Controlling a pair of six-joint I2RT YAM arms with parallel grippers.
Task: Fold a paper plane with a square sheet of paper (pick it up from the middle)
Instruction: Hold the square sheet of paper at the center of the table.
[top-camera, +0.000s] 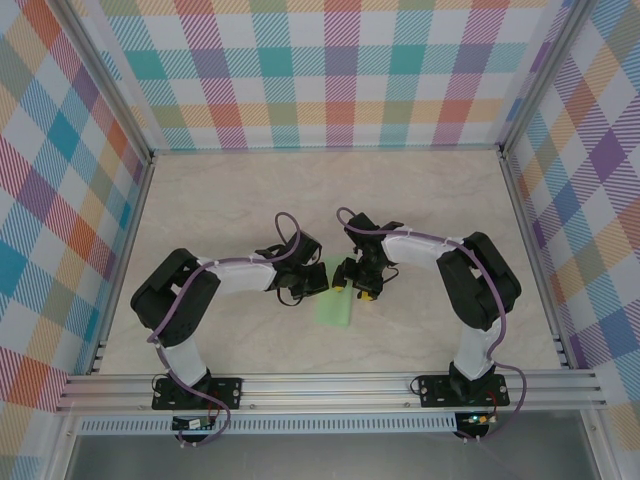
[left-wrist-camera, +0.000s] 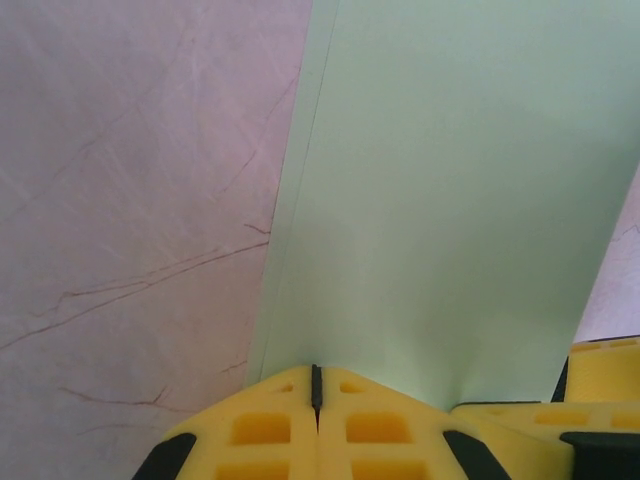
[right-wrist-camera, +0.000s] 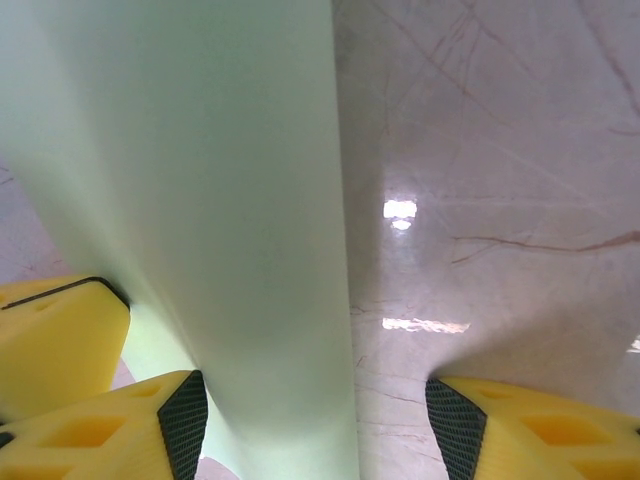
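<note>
The left gripper (left-wrist-camera: 316, 392) is pinched tight on one end of the paper (left-wrist-camera: 450, 200) near the table's (top-camera: 230, 200) middle, while the right gripper (right-wrist-camera: 315, 405) straddles it, jaws apart, gripping nothing.

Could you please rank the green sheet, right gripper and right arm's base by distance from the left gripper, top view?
1. square sheet of paper, pinched in the left gripper.
2. right gripper, just to the right.
3. right arm's base, at the near right edge.
</note>
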